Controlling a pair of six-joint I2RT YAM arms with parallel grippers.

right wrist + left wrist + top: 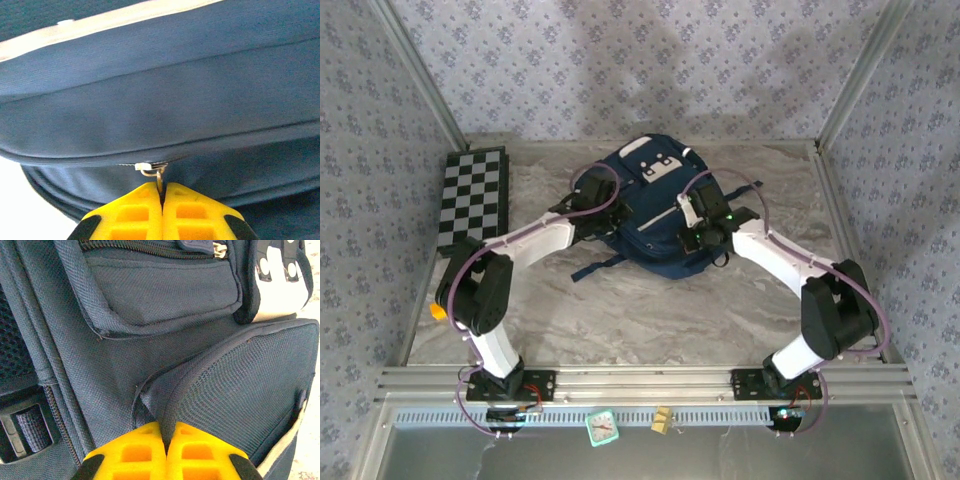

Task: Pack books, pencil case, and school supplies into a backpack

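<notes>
From above, the backpack (655, 215) lies flat near the far middle of the marbled table (620, 310), its white patches turned towards the back wall. Both arms reach in over it. The left hand (590, 205) is down on the bag's left edge and the right hand (696, 226) on its right side, so the bag sits between the two. A chequered board (473, 200) lies well apart at the table's far left, and a tiny orange block (438, 312) sits at the left edge, beside the left arm's elbow.

From the left wrist, the left hand (164, 429) is pressed nearly closed, its yellow fingers (132, 452) pinching a raised fold of navy cloth where a mesh-weave side pocket meets the body of the backpack (125, 365). The fold runs up and to the right out of the narrow gap. A zipped flap pocket lies beyond it, a white patch (277, 297) is at the upper right, and a dark buckle (22, 427) at the lower left.

From the right wrist, the right hand (161, 192) is closed tight on the metal zip pull (158, 176), whose ring sticks up just above the fingertips. The slider sits on the zip line of the backpack (175, 100), directly ahead of the hand. The bag's white stripe (100, 22) runs across the top.
</notes>
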